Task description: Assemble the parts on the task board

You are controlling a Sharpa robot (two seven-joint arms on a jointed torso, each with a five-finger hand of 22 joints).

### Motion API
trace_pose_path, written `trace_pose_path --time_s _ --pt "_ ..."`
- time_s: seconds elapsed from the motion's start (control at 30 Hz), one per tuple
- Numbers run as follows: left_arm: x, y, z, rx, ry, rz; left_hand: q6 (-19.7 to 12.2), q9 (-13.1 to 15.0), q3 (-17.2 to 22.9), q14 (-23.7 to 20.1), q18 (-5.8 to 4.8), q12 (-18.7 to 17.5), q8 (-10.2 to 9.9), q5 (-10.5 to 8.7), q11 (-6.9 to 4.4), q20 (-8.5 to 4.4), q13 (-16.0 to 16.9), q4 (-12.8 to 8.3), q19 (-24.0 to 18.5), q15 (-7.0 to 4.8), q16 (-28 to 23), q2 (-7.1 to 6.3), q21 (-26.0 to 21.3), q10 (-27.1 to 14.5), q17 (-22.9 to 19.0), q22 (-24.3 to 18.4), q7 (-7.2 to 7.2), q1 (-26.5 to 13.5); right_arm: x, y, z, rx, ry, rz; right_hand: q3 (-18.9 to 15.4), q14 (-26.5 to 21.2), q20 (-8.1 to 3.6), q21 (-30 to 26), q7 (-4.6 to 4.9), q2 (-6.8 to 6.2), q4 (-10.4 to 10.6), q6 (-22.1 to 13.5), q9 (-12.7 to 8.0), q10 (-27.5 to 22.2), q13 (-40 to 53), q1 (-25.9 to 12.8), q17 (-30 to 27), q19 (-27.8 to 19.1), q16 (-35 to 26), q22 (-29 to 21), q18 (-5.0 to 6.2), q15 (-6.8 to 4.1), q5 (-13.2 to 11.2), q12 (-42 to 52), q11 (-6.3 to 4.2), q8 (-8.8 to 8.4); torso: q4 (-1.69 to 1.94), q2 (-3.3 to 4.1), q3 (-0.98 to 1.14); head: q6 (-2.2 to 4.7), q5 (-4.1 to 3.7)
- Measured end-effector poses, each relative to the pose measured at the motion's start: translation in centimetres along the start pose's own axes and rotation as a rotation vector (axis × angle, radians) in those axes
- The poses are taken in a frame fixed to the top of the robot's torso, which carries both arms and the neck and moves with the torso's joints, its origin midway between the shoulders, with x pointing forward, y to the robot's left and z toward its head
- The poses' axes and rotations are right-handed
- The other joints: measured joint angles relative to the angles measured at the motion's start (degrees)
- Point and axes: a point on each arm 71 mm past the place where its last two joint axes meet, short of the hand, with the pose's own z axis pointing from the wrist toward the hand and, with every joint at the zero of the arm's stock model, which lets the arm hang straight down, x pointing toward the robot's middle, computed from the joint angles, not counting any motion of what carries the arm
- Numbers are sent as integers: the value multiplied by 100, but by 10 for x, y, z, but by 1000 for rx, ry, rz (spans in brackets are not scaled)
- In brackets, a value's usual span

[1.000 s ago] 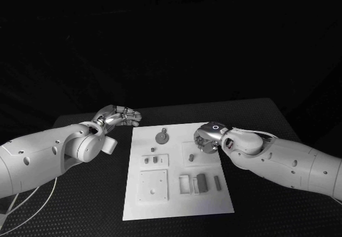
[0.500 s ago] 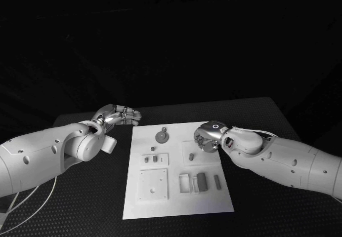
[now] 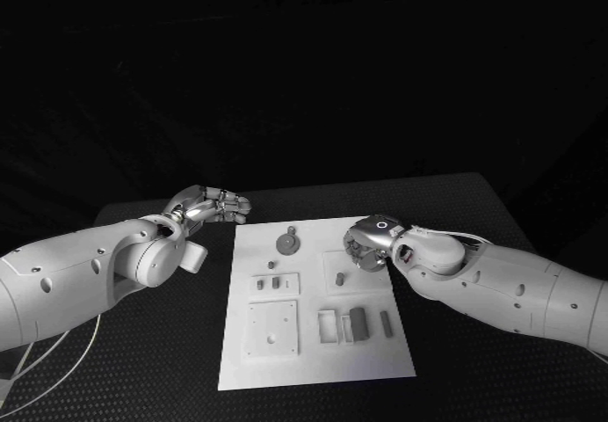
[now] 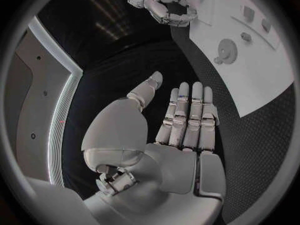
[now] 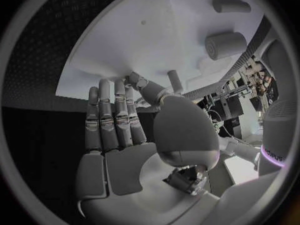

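Observation:
The white task board (image 3: 317, 352) lies in the middle of the black table. Grey parts sit on it: a round disc (image 3: 289, 244), a small peg (image 3: 340, 280) and two dark bars (image 3: 358, 323) near the right side. My right hand (image 3: 370, 248) hovers low over the board's far right part. In the right wrist view its fingers (image 5: 112, 115) stretch out side by side toward the board (image 5: 162, 30), holding nothing, with a short peg (image 5: 177, 80) beside the thumb. My left hand (image 3: 209, 207) is off the board's far left corner, with its fingers (image 4: 187, 115) straight and nothing in them.
An oblong plate with two small pieces (image 3: 269, 284) and a larger holed plate (image 3: 271, 330) sit on the board's left half. Black table (image 3: 152, 352) surrounds the board. The left wrist view shows the disc (image 4: 226, 49) and my right hand (image 4: 165, 5) beyond it.

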Motion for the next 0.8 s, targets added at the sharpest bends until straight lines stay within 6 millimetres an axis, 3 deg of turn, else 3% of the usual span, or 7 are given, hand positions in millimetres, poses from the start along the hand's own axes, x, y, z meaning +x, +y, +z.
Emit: trace_pose_path --time_s 0.8 --pt "0 0 0 0 0 0 1 0 0 0 0 0 0 0 0 0 -5 0 0 0 -22 0 0 0 9 -10 1 0 1 3 -1 4 -5 -14 0 177 -11 26 -69 27 0 150 46 154 74 15 116 168 44 48 0 -95 0 19 -71 82 1 -1 -2 -14 -13"
